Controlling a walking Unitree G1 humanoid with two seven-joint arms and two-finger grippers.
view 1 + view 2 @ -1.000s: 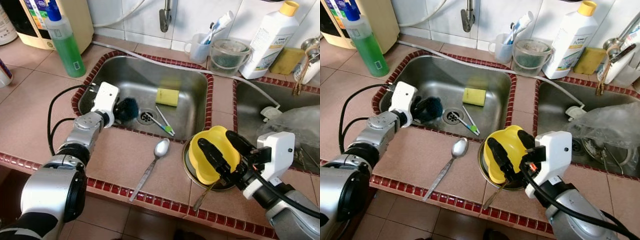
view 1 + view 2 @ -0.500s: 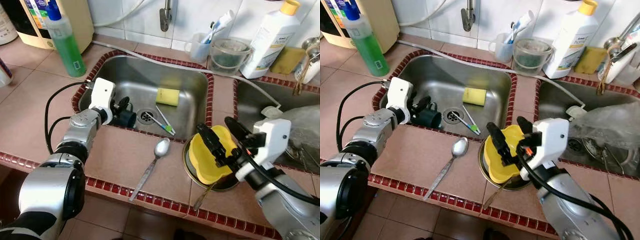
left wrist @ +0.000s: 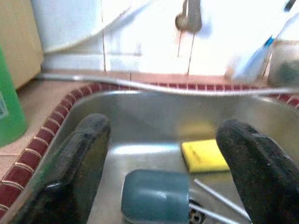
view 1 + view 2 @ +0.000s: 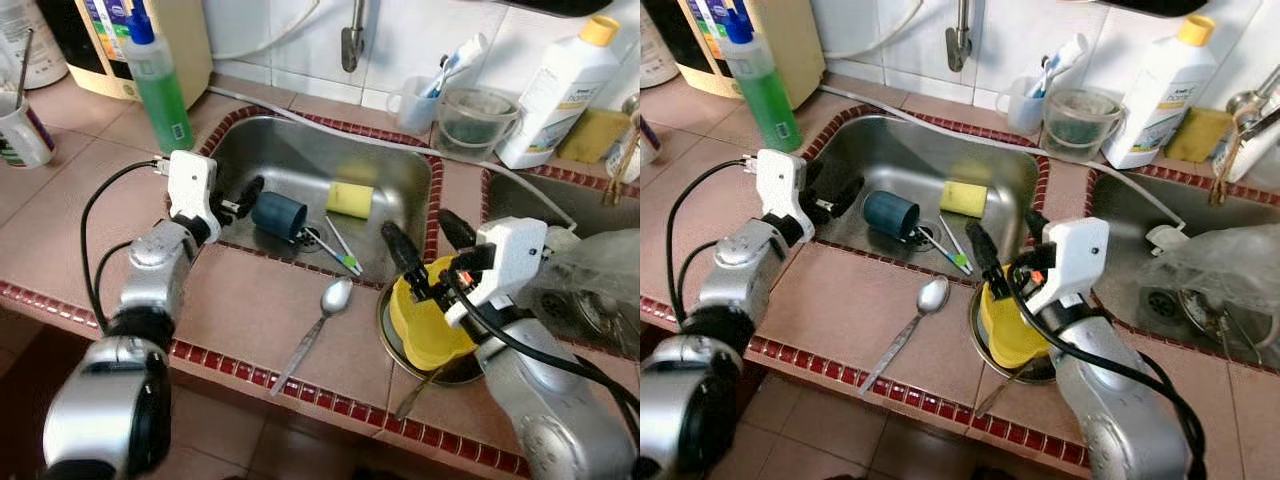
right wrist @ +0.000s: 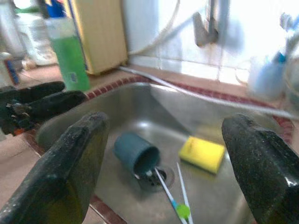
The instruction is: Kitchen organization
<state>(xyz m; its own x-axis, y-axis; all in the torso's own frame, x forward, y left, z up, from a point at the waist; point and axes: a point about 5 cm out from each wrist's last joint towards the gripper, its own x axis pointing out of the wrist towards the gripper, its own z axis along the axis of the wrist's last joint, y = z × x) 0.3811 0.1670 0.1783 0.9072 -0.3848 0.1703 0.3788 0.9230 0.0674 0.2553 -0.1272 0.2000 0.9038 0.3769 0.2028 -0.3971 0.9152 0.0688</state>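
With the dark teal cup (image 4: 279, 216) lying on its side in the steel sink (image 4: 400, 180) by the drain, the left pincer (image 4: 238, 196), wide open and empty just beside it, should straddle its wall squarely, while the right pincer (image 4: 420, 238) gapes empty over the yellow bowl (image 4: 428, 322).

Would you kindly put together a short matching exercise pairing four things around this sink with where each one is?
Things:
1. blue cup
2. metal spoon
3. yellow bowl
4. green soap bottle

Places:
A. lying on the tiled counter in front of the left sink
B. standing upright on the counter at the sink's back left corner
C. lying on its side in the sink, by the drain
D. resting in a metal dish on the counter, below the right gripper

Pairs: 1-C, 2-A, 3-D, 4-B
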